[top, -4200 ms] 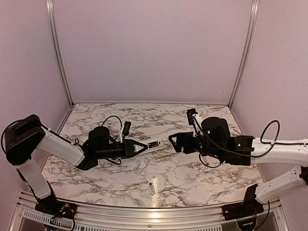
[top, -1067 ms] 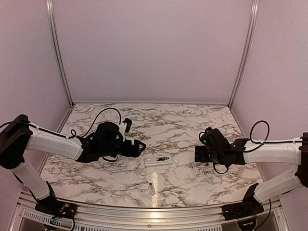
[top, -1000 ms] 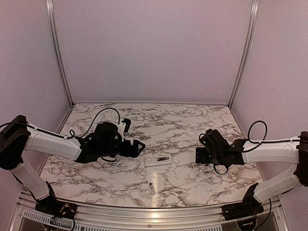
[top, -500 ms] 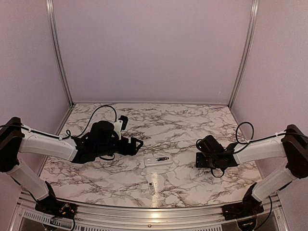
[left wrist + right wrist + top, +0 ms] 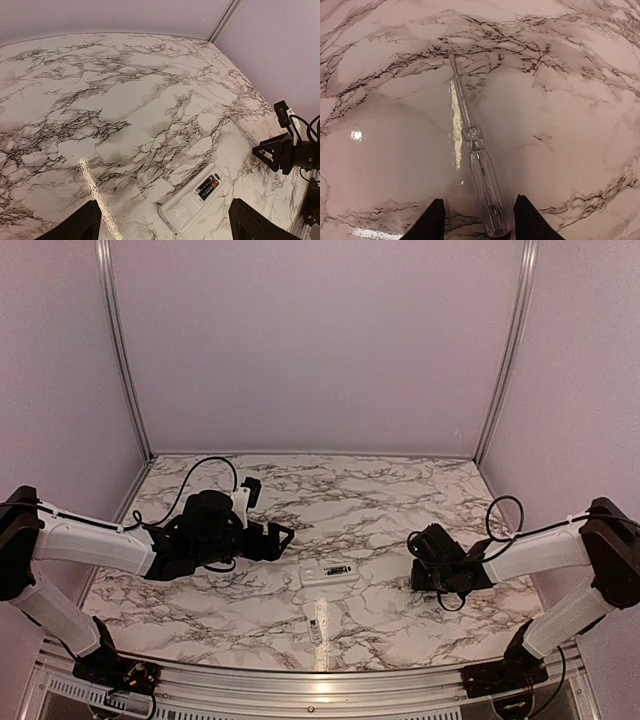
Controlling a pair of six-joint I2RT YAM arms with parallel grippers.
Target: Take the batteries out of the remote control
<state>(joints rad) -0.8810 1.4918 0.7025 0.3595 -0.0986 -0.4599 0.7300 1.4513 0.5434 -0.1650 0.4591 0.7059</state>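
Note:
The white remote control (image 5: 328, 573) lies back-up on the marble table, in the middle. Its recess is uncovered and the two dark batteries (image 5: 207, 186) sit side by side in it. My left gripper (image 5: 285, 537) hovers just left of the remote, open and holding nothing; in the left wrist view its fingers frame the remote control (image 5: 192, 207). My right gripper (image 5: 420, 575) points down at the table to the right of the remote. In the right wrist view its fingers (image 5: 434, 217) stand on either side of a clear-handled screwdriver (image 5: 485, 192), apart from the handle.
A thin pale strip (image 5: 315, 629) lies near the table's front edge, below the remote. Purple walls with metal corner posts (image 5: 500, 350) close in the table at the back and sides. The right arm's cable (image 5: 505, 510) loops above its wrist.
The remote, held up by my left gripper four seconds ago, now lies on the table. My right gripper has dropped over the screwdriver and its jaws have narrowed. The left arm drew back slightly.

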